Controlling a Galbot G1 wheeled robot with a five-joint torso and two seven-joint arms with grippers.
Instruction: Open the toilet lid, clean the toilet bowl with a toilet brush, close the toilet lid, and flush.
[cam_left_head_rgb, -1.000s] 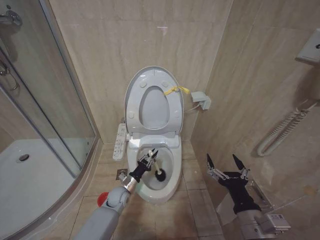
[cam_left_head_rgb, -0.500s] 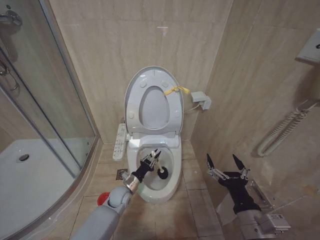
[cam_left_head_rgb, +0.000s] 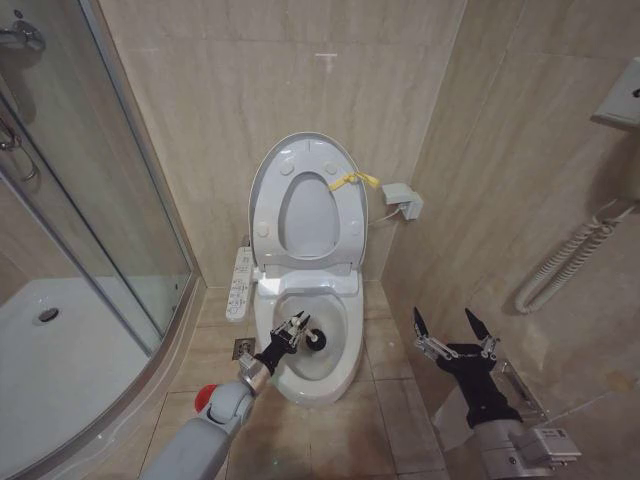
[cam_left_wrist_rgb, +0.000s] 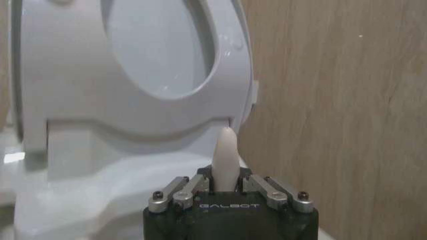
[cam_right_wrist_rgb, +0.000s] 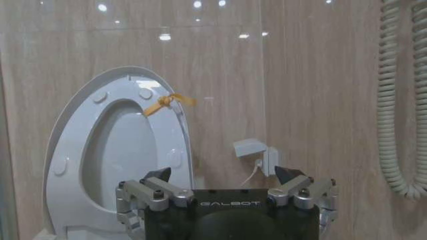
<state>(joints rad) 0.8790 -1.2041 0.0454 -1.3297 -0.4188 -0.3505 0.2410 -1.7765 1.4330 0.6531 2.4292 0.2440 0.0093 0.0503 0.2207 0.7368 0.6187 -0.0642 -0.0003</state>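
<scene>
The toilet lid (cam_left_head_rgb: 305, 215) stands raised against the back wall with the seat ring in front of it and a yellow strap (cam_left_head_rgb: 350, 181) at its rim. Below it the toilet bowl (cam_left_head_rgb: 335, 372) lies uncovered. My left gripper (cam_left_head_rgb: 293, 330) hangs over the bowl's near-left part, shut on the white handle of the toilet brush (cam_left_head_rgb: 316, 340), whose dark head is inside the bowl. The left wrist view has the handle (cam_left_wrist_rgb: 225, 150) sticking out between the shut fingers toward the raised lid (cam_left_wrist_rgb: 153, 45). My right gripper (cam_left_head_rgb: 452, 335) hovers open to the right of the toilet, facing the lid (cam_right_wrist_rgb: 127, 145).
A glass shower enclosure (cam_left_head_rgb: 110, 200) and white shower tray (cam_left_head_rgb: 60, 370) fill the left side. A control panel (cam_left_head_rgb: 240, 283) hangs by the toilet's left side, a red cup holder (cam_left_head_rgb: 205, 397) stands on the floor near my left arm. A wall box (cam_left_head_rgb: 402, 200) and coiled hose (cam_left_head_rgb: 565, 265) sit on the right wall.
My left gripper has moved down over the bowl, the brush head shifting only a little. The right arm has stayed still.
</scene>
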